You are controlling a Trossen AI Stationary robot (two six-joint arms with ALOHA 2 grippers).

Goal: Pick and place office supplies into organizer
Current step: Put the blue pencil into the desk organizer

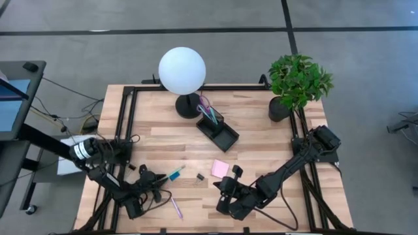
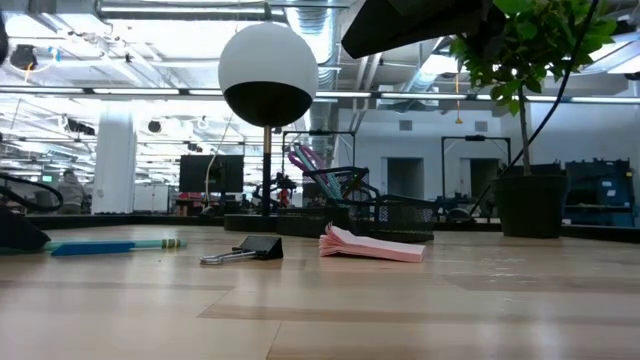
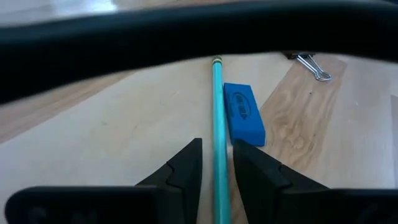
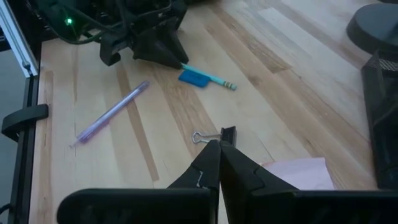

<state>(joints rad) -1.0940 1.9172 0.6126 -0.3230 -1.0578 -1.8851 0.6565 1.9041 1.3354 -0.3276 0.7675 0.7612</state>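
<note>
The left tool is seen low over the table at about 7 o'clock, its two fingers set narrowly on either side of the teal pencil but not gripping it. The blue eraser lies on the table just beside the pencil. The purple pen is found near the front edge, at 6 o'clock from the left tool. The right tool is held fully closed on nothing at about 5 o'clock, with the black binder clip just beyond its tips and the pink sticky-note pad beside it. The organizer stands at about 12 o'clock, near the lamp base, with pens in its cup section.
</note>
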